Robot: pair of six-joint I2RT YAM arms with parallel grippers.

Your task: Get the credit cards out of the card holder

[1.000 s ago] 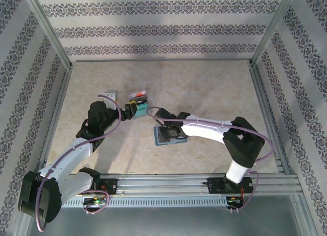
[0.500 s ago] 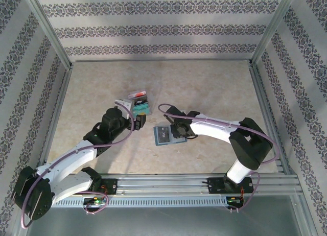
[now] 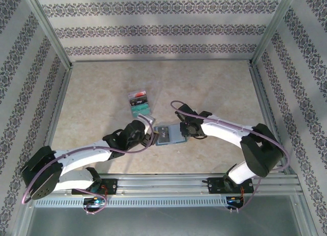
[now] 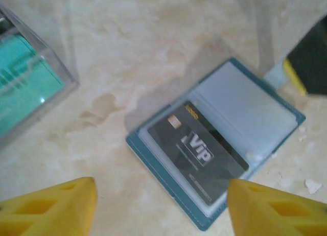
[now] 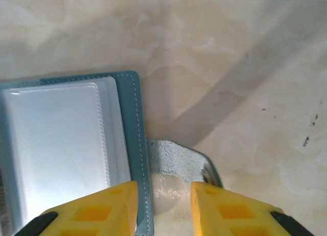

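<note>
Holder: the flat blue-grey bifold card holder (image 3: 166, 135) lies opened out on the pale marbled table (image 3: 214, 88), between the two arms and near the front edge.
Card: a dark grey plastic credit card printed "VIP" (image 4: 198, 153) sits in the clear pocket of the panel nearer the left arm. The other panel's pocket looks empty.
Closure tab: a short pale strap (image 5: 176, 167) sticks out from the holder's edge on the right-arm side, flat on the table.
Right gripper (image 5: 163, 205): the jaws stand narrowly apart with the strap between them, just beside the holder's stitched border. They do not pinch the strap yet.
Reason for that placement: judged as readying an anchor. Pinning the tab would stop the soft holder sliding or folding shut while the card is drawn out.
Left gripper (image 4: 161, 208): the jaws are released and spread wide, carry nothing, and are still coming down toward the holder's left edge, in line with the dark card.
Reason for that pose: it suits an approach from the open side of the pocket, opposite the tab.
Clear plastic box (image 4: 61, 77): it stands apart from the holder on the far left side, with teal contents.
Step in hand: lining up to pull out the dark card, which is not yet removed.
Risk: the card is thin and sits flush under the film, so the jaws may slip off or drag the whole holder.
</note>
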